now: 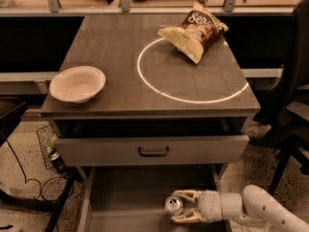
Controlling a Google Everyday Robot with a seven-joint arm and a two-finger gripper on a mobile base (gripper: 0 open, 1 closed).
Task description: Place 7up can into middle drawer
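Note:
The 7up can (174, 205) shows its shiny silver top and lies tilted between my fingers, low over the floor of the middle drawer (130, 197), a wide grey tray pulled out at the bottom of the view. My gripper (179, 207) reaches in from the lower right on a white arm (256, 209) and is shut on the can, one pale finger (187, 194) behind it and one in front. Whether the can touches the drawer floor I cannot tell.
Above is a grey drawer front with a black handle (153, 152), slightly open. The tabletop (120, 57) holds a white bowl (77, 83), a chip bag (197, 31) and a white circle mark. A dark chair (289, 105) stands right, cables and a small can (57, 161) on the floor left.

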